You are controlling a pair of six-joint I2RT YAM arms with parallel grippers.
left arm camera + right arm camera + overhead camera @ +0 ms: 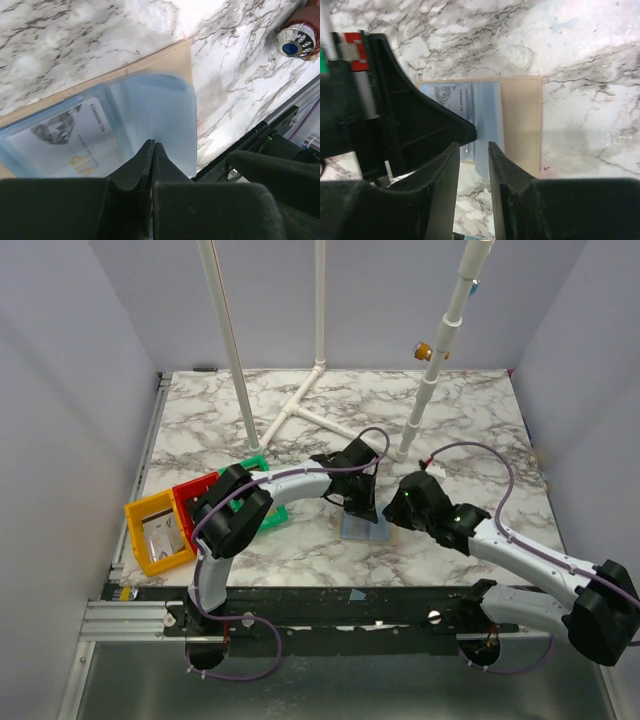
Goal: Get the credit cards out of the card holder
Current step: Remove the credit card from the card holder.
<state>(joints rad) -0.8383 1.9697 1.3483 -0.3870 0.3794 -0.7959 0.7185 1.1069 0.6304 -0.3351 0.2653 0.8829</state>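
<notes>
Beige-tan, flat and rectangular, the card holder (522, 120) lies on the marble table (480, 420), about 6 o'clock from its centre. Under its pale blue-grey translucent face sits a white credit card (60, 135) with dark marks. The left gripper (152, 150), fingers together, presses on that face. At the holder's 3 o'clock, the right gripper (474, 150) stands slightly apart over its edge.

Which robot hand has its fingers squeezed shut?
The left gripper: its fingers touch, tips over the card holder. The right gripper has a gap between its fingers.
</notes>
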